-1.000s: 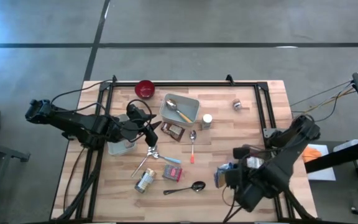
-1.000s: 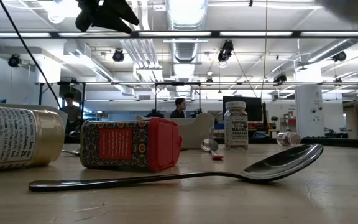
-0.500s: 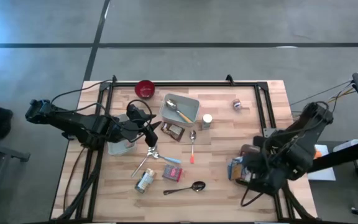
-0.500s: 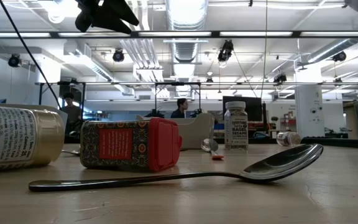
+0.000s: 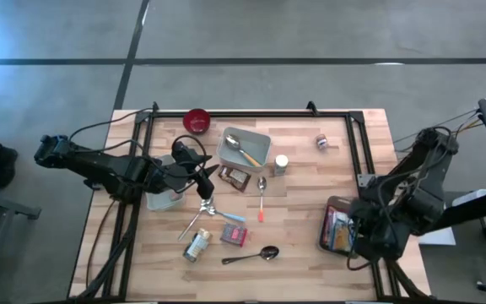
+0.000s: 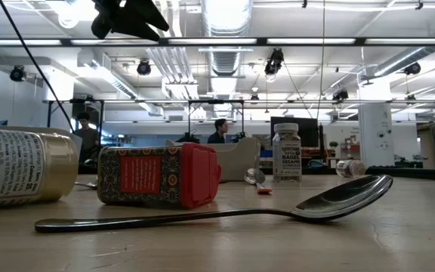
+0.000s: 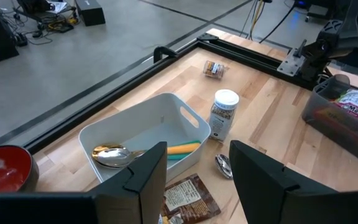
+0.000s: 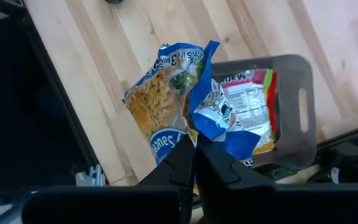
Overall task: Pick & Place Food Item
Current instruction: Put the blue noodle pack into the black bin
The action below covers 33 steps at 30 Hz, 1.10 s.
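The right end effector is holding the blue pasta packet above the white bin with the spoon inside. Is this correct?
Not quite. The right end effector is shut on the blue pasta packet, but below it is the dark grey bin already holding a packet, as the right wrist view shows. The white bin with the spoon stands elsewhere.

Blue-and-white noodle packet (image 8: 185,99), grey bin (image 8: 303,118), red bowl (image 5: 197,121).

- The pasta packet (image 8: 173,99) pinched in my right fingers reads "Sauce" and "IN 3".
- The seasoning jar (image 6: 287,153), centre right of the low view, reads "BAGEL SESAME".
- Other labels: too small for me to read.
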### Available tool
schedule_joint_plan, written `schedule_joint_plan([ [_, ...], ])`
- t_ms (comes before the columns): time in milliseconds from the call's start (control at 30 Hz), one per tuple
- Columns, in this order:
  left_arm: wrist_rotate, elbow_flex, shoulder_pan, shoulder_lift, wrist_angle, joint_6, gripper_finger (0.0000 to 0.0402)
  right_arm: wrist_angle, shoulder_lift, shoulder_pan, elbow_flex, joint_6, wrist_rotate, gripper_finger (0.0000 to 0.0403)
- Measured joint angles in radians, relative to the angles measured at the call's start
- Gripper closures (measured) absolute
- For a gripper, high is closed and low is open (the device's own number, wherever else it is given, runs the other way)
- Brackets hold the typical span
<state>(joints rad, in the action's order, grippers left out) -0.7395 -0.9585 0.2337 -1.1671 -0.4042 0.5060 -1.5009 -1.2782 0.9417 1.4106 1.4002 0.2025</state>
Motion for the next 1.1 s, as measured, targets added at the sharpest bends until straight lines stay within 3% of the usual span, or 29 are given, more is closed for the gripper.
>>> schedule_joint_plan([
  [600, 0.000, 0.000, 0.000, 0.000, 0.004, 0.001, 0.0222, 0.191, 0.053, 0.000, -0.289, -0.004, -0.056, 0.0395],
  [1100, 0.000, 0.000, 0.000, 0.000, 0.004, 0.001, 0.0222, 0.256, 0.172, -0.099, -0.473, -0.011, -0.042, 0.0395],
])
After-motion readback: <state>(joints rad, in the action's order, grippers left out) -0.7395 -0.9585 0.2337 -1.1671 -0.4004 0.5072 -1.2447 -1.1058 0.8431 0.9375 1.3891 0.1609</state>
